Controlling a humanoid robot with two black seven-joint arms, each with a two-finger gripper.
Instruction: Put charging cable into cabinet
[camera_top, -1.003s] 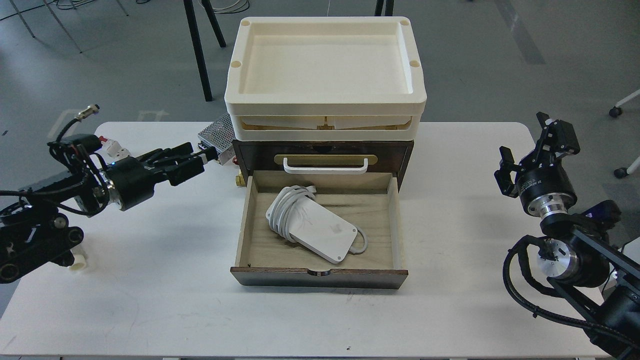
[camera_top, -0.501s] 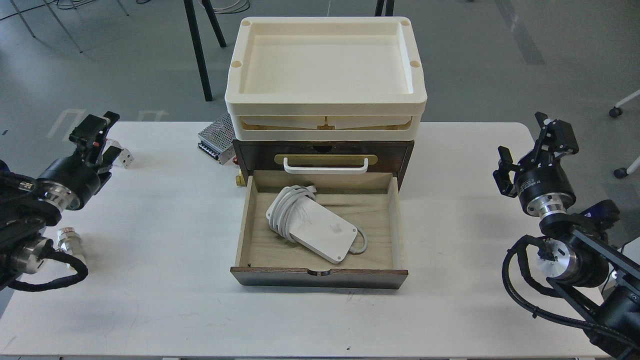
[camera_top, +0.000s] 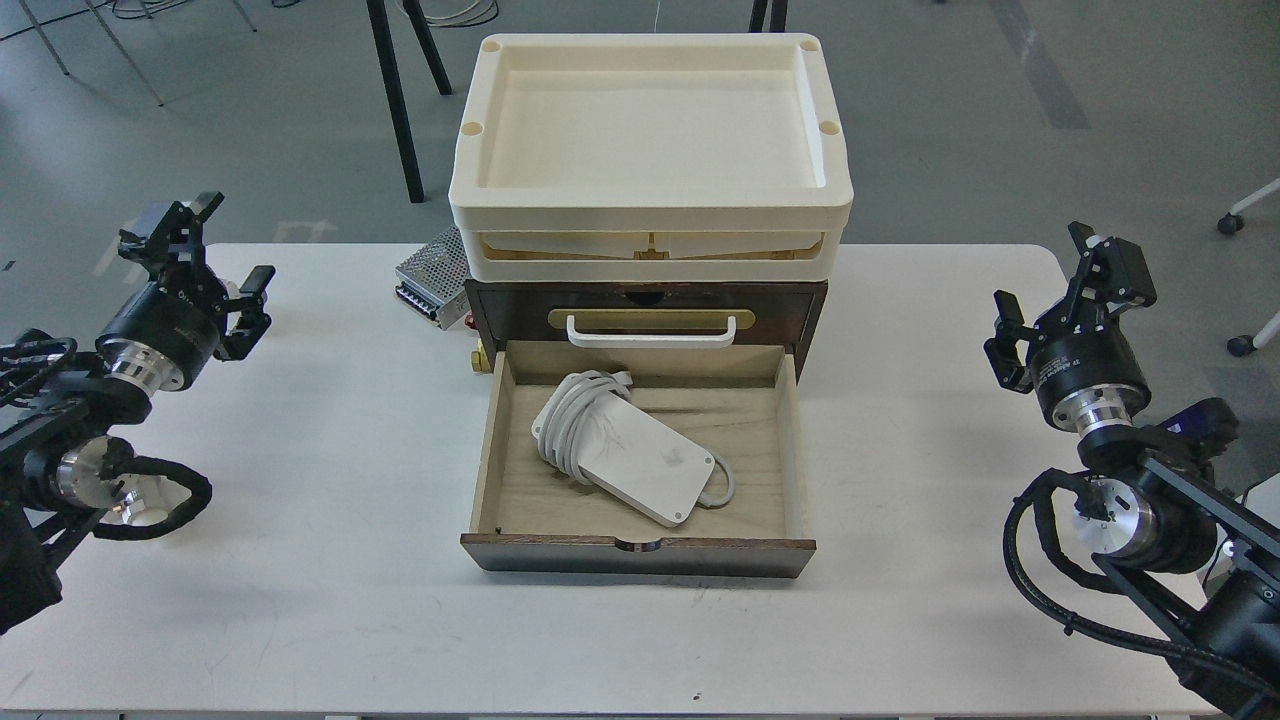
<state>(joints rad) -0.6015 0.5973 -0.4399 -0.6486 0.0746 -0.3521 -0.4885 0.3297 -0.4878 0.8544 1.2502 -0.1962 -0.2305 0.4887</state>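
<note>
The cable lies flat in the open drawer of the cabinet, its adapter set at a slant with the cord coiled round the end toward the back left. A loop of cord sticks out at its front right corner. Nothing touches it.

My left gripper hangs over the left end of the counter, well apart from the cabinet, its fingers spread wide with nothing between them. My right gripper hangs over the right end, also well apart from the cabinet, fingers likewise spread and empty.

The drawer is pulled out toward me, its dark front edge nearest. Above it a second drawer with a white handle is closed. A cream tray sits on top. Behind the cabinet's left corner a perforated metal box rests on the counter.
</note>
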